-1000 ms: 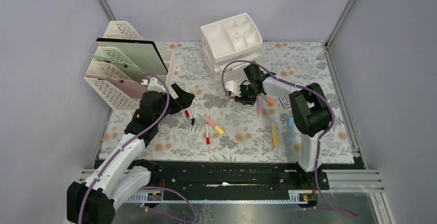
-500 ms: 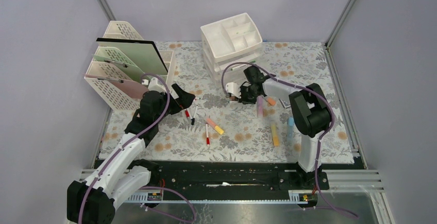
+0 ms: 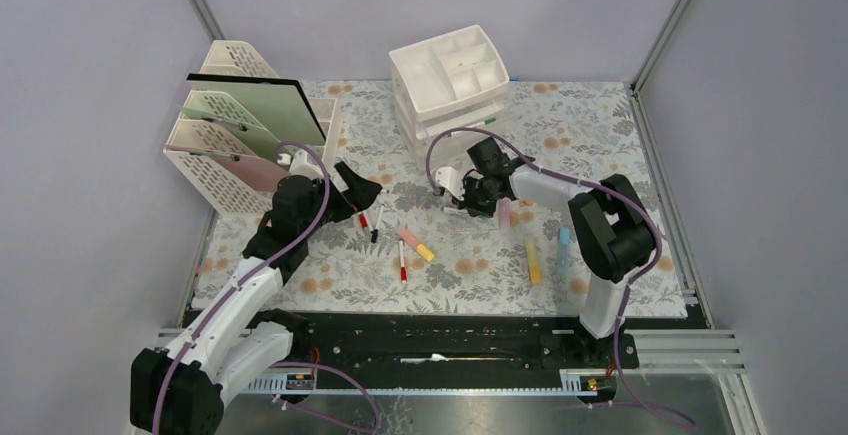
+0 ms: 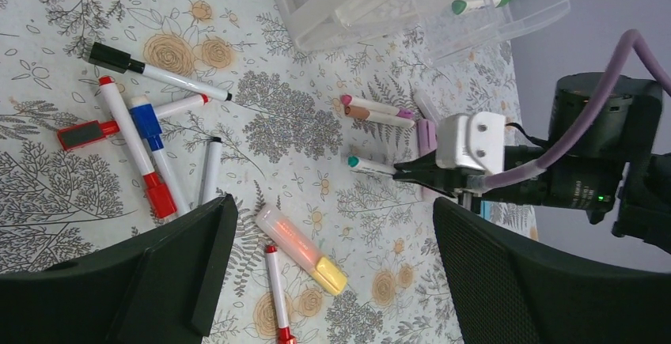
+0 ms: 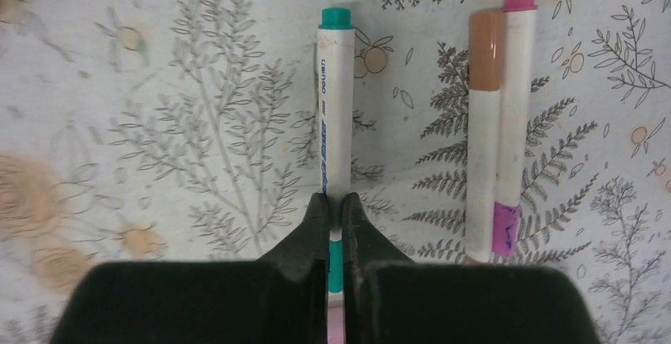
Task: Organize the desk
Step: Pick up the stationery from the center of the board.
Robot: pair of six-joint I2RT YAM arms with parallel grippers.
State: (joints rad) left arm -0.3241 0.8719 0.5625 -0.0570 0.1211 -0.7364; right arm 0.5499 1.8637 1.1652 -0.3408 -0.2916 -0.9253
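Observation:
The desk (image 3: 470, 273) is covered in fern-and-flower cloth and strewn with pens. My right gripper (image 5: 335, 202) sits low at the desk's middle (image 3: 462, 193), shut on a white marker with a green cap (image 5: 335, 107) that lies flat on the cloth. The left wrist view shows that marker (image 4: 368, 165) pointing out from the right fingertips. My left gripper (image 4: 331, 202) hangs open above the left-hand pens (image 3: 358, 193), over an orange-and-yellow highlighter (image 4: 301, 249) and a red-tipped marker (image 4: 277, 296), with nothing between its fingers.
A white drawer unit (image 3: 450, 80) stands at the back, a cream file rack (image 3: 235, 140) at the back left. A brown-capped marker (image 5: 484, 138) and a pink-capped one (image 5: 513, 122) lie beside the held marker. Red, blue and black markers (image 4: 142, 138) cluster left; highlighters (image 3: 533, 258) lie right.
The right jaws have closed onto the green-capped marker, and the right arm has shifted slightly toward the near left. The left arm has stayed put, still open.

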